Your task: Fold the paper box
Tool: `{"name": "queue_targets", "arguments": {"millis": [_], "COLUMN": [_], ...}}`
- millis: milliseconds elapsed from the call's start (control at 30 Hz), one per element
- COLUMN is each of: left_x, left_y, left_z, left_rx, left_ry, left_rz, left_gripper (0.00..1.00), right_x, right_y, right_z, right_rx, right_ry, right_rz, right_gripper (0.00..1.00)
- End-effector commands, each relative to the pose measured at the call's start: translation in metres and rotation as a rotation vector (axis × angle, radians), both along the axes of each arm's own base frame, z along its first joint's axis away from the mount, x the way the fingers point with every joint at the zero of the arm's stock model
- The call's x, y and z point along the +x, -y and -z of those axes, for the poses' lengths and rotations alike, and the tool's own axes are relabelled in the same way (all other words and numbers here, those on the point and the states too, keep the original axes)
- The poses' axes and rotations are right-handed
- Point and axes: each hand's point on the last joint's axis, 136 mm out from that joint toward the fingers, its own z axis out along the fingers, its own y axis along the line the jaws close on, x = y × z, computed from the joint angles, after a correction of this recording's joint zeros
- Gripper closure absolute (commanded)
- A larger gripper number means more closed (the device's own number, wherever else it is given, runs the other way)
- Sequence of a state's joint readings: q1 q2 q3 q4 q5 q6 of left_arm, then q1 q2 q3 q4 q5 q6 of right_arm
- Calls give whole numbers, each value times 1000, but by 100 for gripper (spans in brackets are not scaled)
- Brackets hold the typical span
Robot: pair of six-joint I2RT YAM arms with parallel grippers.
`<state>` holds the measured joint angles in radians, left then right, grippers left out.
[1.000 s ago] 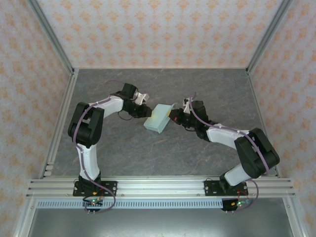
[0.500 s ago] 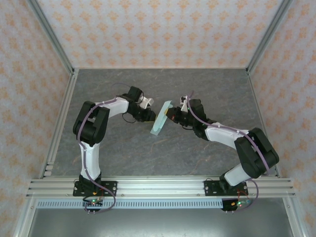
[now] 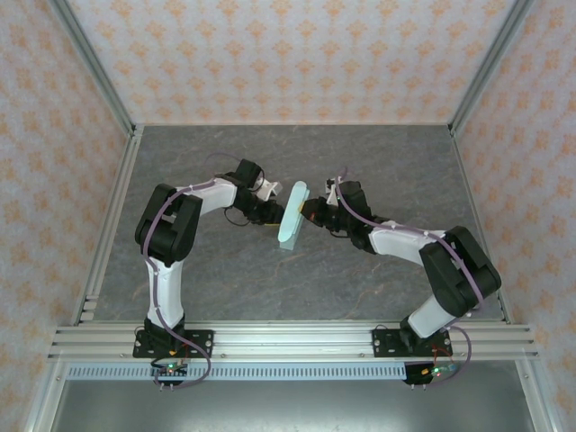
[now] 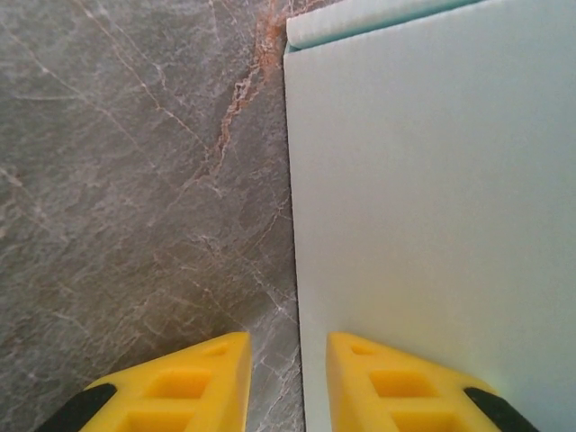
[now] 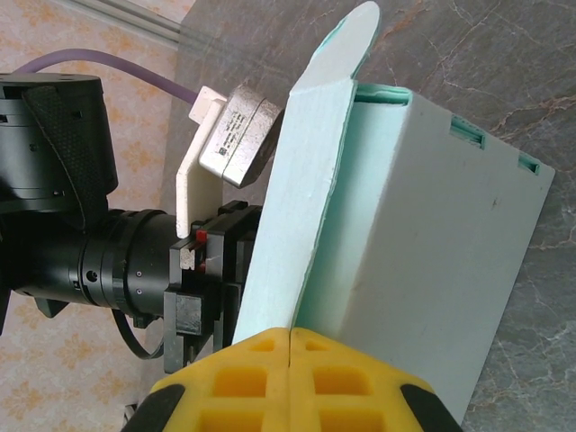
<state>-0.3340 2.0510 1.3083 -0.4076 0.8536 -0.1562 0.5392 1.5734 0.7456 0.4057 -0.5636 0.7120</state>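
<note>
The paper box [image 3: 292, 216] is pale mint-blue and stands up on edge at mid-table between the two arms. My right gripper [image 3: 309, 212] is at its right side. In the right wrist view the yellow fingers [image 5: 290, 331] are shut, with the box's open lid flap [image 5: 306, 180] running down into the seam between them. The box body [image 5: 432, 234] rises beyond. My left gripper [image 3: 275, 214] is at the box's left face. In the left wrist view its jaws [image 4: 288, 337] stand apart, the box's edge [image 4: 432, 180] lies in the gap, and one fingertip [image 4: 378, 378] rests against the face.
Grey marbled table [image 3: 360, 162] is enclosed by patterned walls and aluminium posts. The left arm's wrist and camera [image 5: 90, 261] sit just behind the flap in the right wrist view. A metal rail [image 3: 288, 337] with both arm bases runs along the near edge.
The box has turned from lying nearly flat to standing on edge. Both grippers have drawn closer together, the left one coming up against the box's face.
</note>
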Motion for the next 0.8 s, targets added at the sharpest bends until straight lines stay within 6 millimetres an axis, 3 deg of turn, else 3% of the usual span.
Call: {"name": "queue_targets", "arguments": {"millis": [0,200,233,367,467,567,767], "left_x": [2,19,23,23,5,-25,-67], "left_y": [-3,-30,-37,-57,-57,-39,-14], "left_z": [-7,-22,-37,-65,-93,-113,-110], "left_rx": [30,146,169,209,188,174,139], "left_ry": [24,136,187,304,417,523,616], "left_rz": [-17,-149,-183,-314,-364,-335,-245], "left_gripper": [71,60,58,50,42,30,16], "right_x": [-3,-4,-4,-4,-4,-3,-2], "right_y": [10,12,12,11,10,7,6], "right_z": [31,35,36,36,37,35,34], "right_rx": [-115,-146,-150,-156,-162,-160,-157], "right_ry": [-58,-63,-65,-63,-68,-67,-67], "right_rz": [30,30,30,30,30,24,27], "right_gripper": [97,98,98,98,98,98,98]}}
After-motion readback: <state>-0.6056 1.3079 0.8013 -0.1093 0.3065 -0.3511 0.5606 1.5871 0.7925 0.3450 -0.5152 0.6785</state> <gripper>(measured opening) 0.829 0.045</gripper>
